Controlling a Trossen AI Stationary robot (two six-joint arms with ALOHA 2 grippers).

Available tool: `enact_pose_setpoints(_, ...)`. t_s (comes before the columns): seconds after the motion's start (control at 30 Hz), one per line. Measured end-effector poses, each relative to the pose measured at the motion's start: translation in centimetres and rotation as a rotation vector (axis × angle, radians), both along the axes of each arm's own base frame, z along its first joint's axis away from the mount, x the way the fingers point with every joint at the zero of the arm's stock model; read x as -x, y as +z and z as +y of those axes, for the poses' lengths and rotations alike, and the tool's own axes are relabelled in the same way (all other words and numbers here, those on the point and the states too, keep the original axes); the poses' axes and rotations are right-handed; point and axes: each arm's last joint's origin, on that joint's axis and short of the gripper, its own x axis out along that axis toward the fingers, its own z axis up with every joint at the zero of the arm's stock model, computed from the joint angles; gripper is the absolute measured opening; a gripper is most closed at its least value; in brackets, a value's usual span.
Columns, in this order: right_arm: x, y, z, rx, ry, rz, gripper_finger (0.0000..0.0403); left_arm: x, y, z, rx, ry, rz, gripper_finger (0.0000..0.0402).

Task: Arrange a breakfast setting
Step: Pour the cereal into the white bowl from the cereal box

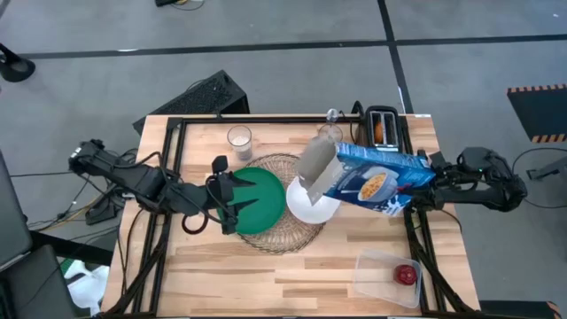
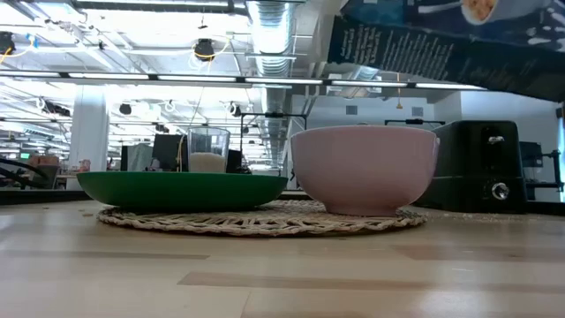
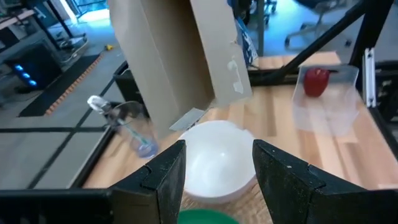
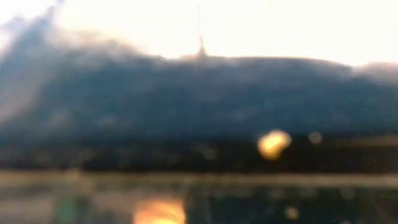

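Open-plan lab or industrial workspace: grey concrete floor (image 1: 266,27) with dark taped lines, yellow-black hazard-striped mat (image 1: 540,111), exposed silver ceiling duct (image 2: 275,22), long fluorescent light strips, distant rows of desks with monitors; pale wooden worktable (image 1: 292,266) in black metal frame

Grey floor (image 1: 292,22) with dark seams; ceiling ducts (image 2: 274,22) and lights.

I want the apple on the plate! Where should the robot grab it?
Grab the red apple around its round middle, coming straight down from above. It sits in the clear tub, whose walls block a sideways reach; the open top leaves it free.
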Motion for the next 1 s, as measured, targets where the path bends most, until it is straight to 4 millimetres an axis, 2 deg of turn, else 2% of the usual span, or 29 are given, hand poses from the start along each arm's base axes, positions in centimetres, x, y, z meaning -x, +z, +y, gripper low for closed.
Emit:
enact_pose_setpoints(0.13, 0.4, -0.6, 0.0, -0.032, -0.008, 0.088, 0.0309, -0.6, -2.2, -0.1, 0.029, -0.004, -0.038, 0.0173)
enact_pose_setpoints(0.4, 0.5, -0.8, 0.0, -0.06, -0.018, 0.121, 0.0309, -1.7, -5.9, -0.6, 0.049, -0.008, -0.076, 0.0173)
enact_pose_setpoints(0.53, 0.4, -0.3, 0.0, -0.067, -0.036, 0.121, 0.0309, -1.8, -6.9, -0.7, 0.11, -0.037, -0.1, 0.0174)
enact_pose_setpoints(0.7, -0.9, 0.5, 0.0, -0.067, -0.031, 0.19, 0.0309, -1.9, -7.7, -0.7, 0.133, -0.074, -0.112, 0.0174)
enact_pose_setpoints(0.83, -1.6, 1.8, 0.0, -0.064, -0.014, 0.26, 0.0309, -1.9, -8.2, -0.6, 0.145, -0.07, -0.128, 0.0174)
enact_pose_setpoints(1.0, -1.5, 3.8, 0.0, -0.071, -0.019, 0.288, 0.0309, -1.9, -8.3, -0.7, 0.148, -0.072, -0.123, 0.0173)
